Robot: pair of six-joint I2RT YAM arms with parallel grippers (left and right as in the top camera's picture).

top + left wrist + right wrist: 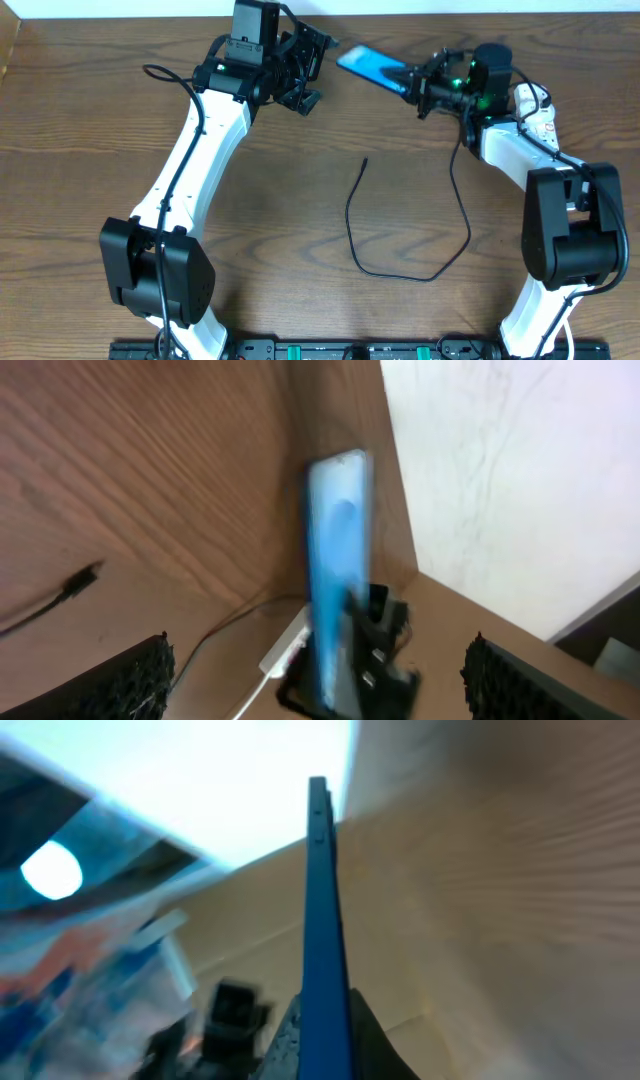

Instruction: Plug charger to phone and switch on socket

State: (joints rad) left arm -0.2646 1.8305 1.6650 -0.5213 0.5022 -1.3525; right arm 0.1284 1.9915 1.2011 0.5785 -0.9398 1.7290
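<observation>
overhead view showed the right gripper (415,88) clamped on one end of the phone (372,66), raised near the table's far edge, long axis running toward the left gripper (305,78), which stood wide and empty just past the phone's free end. the charger (352,225) lay on the table nearer the robot's base, its tip (364,161) about equally far from both grippers; the socket (535,112) sat beside the right arm

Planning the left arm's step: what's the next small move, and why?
Probably take the phone's free end with the left hand. The right hand grips the phone in the air, the left hand is open and empty, and the cable lies unplugged.
</observation>
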